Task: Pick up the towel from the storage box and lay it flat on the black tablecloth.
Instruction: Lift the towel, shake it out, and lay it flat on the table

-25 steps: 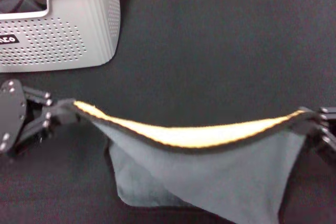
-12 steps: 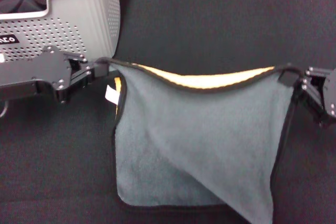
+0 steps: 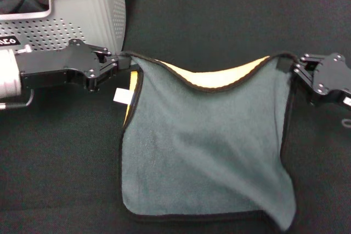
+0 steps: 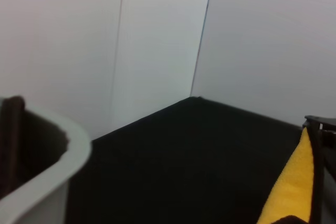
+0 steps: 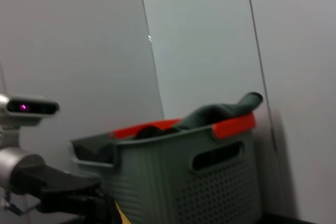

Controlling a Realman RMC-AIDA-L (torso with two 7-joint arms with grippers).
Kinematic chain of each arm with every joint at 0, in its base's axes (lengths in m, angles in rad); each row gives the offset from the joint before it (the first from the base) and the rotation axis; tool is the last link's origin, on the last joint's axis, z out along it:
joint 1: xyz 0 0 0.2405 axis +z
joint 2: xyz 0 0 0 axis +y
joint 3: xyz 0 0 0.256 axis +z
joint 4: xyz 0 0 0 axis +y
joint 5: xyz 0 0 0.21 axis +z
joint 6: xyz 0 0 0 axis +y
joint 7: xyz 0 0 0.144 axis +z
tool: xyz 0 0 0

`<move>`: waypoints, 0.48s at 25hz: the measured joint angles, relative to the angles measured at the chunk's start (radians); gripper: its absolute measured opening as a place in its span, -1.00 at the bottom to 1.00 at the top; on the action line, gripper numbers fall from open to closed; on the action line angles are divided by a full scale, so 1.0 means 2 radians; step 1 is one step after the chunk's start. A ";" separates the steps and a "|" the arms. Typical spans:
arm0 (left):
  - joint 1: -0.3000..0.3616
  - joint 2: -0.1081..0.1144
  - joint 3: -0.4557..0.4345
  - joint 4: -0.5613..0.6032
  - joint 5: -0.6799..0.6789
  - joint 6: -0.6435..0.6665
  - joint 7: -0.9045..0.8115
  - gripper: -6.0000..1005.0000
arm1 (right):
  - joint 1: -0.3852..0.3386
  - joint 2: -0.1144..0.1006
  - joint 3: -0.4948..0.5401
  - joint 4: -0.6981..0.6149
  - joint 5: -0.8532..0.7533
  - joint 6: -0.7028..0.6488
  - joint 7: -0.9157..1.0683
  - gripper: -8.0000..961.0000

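— Towel count on the worktop?
— One towel (image 3: 205, 157), grey-teal face up, stretched between two grippers over the near half of the black tablecloth (image 3: 219, 20). Its far edge sags between them and shows the yellow-cream underside; its near edge lies on the cloth close to the near edge of the worktop. A small white tag (image 3: 122, 96) sticks out at its left side.
— And boxes?
— One storage box (image 3: 66, 31), at the far left corner, with more cloth inside it; the right wrist view shows something orange among it.
— How are the grippers?
— The left gripper (image 3: 125, 63) is clamped on the towel's far left corner, just beside the box's right wall. The right gripper (image 3: 290, 67) pinches the far right corner, near the worktop's right edge. Both have fingers closed on the black edging, holding those corners above the tablecloth.
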 joint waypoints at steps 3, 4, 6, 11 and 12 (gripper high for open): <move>-0.007 -0.001 0.004 -0.005 0.006 -0.024 -0.005 -0.96 | 0.015 0.001 0.000 0.000 -0.002 0.033 -0.002 -0.85; -0.009 -0.002 0.005 -0.006 0.007 -0.033 -0.007 -0.96 | 0.020 0.001 -0.001 0.000 -0.003 0.041 -0.003 -0.85; -0.011 -0.002 0.005 -0.006 0.009 -0.050 -0.011 -0.96 | 0.031 -0.001 0.000 0.000 -0.004 0.058 -0.001 -0.85; -0.013 -0.004 0.024 -0.006 0.012 -0.087 -0.020 -0.96 | 0.054 -0.003 -0.001 0.012 -0.012 0.082 0.001 -0.85; -0.013 -0.004 0.030 -0.006 0.012 -0.094 -0.022 -0.96 | 0.060 -0.003 -0.002 0.018 -0.014 0.086 0.002 -0.85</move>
